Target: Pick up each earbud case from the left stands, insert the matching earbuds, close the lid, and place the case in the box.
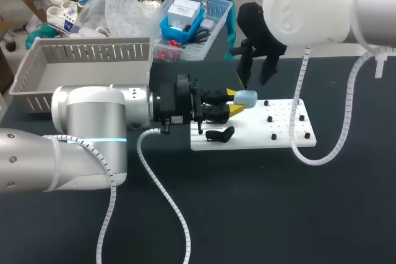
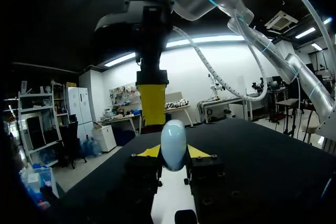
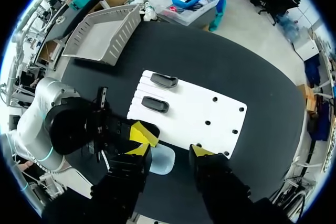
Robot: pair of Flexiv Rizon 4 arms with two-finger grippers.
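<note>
pincer on left arm lies level, clamping case (pale blue)

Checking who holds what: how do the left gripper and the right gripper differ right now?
The left gripper is shut on the pale blue rounded earbud case; the right gripper is open and empty. The left gripper lies level, low over the white board; the right gripper hangs above it, pointing down. Both have yellow tips.
</note>
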